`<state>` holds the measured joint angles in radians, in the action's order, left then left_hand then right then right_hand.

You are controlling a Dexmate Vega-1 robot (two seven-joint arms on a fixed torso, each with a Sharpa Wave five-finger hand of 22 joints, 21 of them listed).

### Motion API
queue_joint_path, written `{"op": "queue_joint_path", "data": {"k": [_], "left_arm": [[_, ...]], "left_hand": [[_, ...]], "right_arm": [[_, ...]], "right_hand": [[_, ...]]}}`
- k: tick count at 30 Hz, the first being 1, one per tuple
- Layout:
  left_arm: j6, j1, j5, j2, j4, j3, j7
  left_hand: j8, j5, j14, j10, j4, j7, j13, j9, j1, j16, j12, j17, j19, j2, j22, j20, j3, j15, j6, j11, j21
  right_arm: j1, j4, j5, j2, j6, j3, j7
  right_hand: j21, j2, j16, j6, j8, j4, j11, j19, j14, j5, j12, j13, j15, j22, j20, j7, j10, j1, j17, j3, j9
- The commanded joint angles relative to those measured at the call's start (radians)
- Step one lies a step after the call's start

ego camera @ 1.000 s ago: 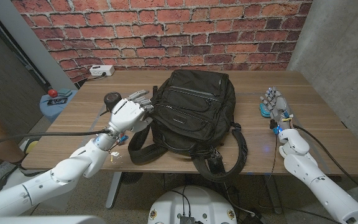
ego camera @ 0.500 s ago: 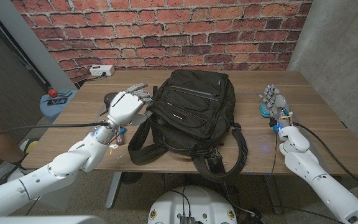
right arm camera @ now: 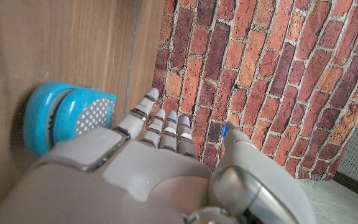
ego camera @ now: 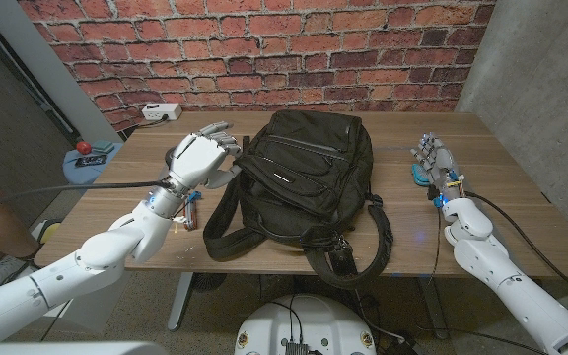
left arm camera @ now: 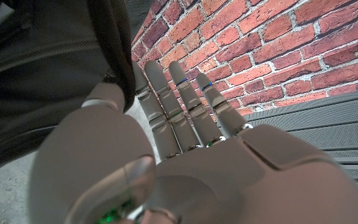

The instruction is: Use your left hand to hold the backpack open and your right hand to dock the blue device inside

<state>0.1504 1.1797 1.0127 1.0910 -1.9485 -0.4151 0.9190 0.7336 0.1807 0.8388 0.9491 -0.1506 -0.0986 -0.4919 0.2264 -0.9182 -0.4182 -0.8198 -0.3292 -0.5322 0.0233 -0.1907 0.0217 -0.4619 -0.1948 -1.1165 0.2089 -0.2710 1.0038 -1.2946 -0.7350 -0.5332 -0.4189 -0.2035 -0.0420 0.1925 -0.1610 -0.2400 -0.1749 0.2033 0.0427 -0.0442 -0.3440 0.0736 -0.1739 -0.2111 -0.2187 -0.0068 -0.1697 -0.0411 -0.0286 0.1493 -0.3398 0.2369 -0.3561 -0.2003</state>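
Device (right arm camera: 61, 121), blue | just beside right hand (ego camera: 434, 158) | backpack (ego camera: 299, 177) well apart

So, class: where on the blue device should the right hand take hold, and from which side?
Judging by the pictures, grip the blue device across its rounded sides, coming from the right hand beside it; it lies on the table, apart from the backpack.

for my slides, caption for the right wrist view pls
Right hand open beside the blue device on the wooden table, not yet grasping.
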Motion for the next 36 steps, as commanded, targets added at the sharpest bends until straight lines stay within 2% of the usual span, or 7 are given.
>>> {"op": "queue_joint_path", "data": {"k": [1,13,19,36], "left_arm": [[-0.039,-0.052,-0.055,-0.065,0.021,0.000,-0.033],[-0.057,-0.099,-0.101,-0.113,0.040,0.006,-0.065],[-0.062,-0.124,-0.105,-0.140,0.055,-0.005,-0.067],[-0.098,-0.197,-0.147,-0.186,0.086,-0.025,-0.104]], "left_hand": [[-0.003,0.000,0.007,0.013,-0.007,0.001,-0.006,-0.003,-0.002,-0.004,0.003,-0.003,-0.004,-0.002,0.000,0.009,0.002,0.000,-0.010,-0.002,0.001],[-0.011,0.001,0.000,0.012,-0.009,0.001,-0.015,-0.013,-0.006,-0.005,0.006,-0.008,0.001,-0.002,0.000,0.007,0.004,0.003,-0.010,-0.002,0.004],[-0.016,0.007,0.010,0.020,-0.012,0.017,-0.025,-0.020,-0.014,-0.002,0.000,-0.006,0.004,0.001,0.000,0.002,-0.002,0.009,-0.010,-0.008,0.005],[-0.025,0.013,0.012,0.029,-0.014,0.025,-0.053,-0.029,-0.025,-0.004,-0.018,-0.021,0.008,0.001,0.000,0.001,0.003,0.007,-0.014,-0.013,0.007]], "right_arm": [[0.022,-0.058,0.033,-0.038,0.033,-0.013,-0.031],[0.028,-0.083,0.048,-0.051,0.059,-0.026,-0.039],[0.039,-0.100,0.049,-0.059,0.066,-0.024,-0.045],[0.069,-0.165,0.098,-0.102,0.112,-0.033,-0.090]], "right_hand": [[0.005,-0.006,0.001,0.005,0.000,0.006,0.004,-0.004,0.004,-0.002,0.001,0.000,0.003,-0.004,-0.019,0.001,-0.001,-0.007,0.003,-0.001,-0.002],[0.006,-0.005,0.003,0.005,0.000,0.010,-0.001,-0.007,0.004,-0.002,0.001,0.000,0.004,-0.003,-0.020,0.000,-0.001,-0.012,0.002,-0.004,-0.002],[0.006,-0.002,0.005,0.006,0.000,0.016,-0.001,-0.006,0.002,-0.003,0.001,0.000,0.005,-0.003,-0.020,0.000,-0.002,-0.018,-0.001,-0.005,-0.002],[0.005,-0.001,0.008,0.006,0.000,0.025,-0.001,-0.004,0.001,-0.003,0.001,0.000,0.006,-0.003,-0.018,0.000,-0.002,-0.027,-0.004,-0.008,-0.002]]}}
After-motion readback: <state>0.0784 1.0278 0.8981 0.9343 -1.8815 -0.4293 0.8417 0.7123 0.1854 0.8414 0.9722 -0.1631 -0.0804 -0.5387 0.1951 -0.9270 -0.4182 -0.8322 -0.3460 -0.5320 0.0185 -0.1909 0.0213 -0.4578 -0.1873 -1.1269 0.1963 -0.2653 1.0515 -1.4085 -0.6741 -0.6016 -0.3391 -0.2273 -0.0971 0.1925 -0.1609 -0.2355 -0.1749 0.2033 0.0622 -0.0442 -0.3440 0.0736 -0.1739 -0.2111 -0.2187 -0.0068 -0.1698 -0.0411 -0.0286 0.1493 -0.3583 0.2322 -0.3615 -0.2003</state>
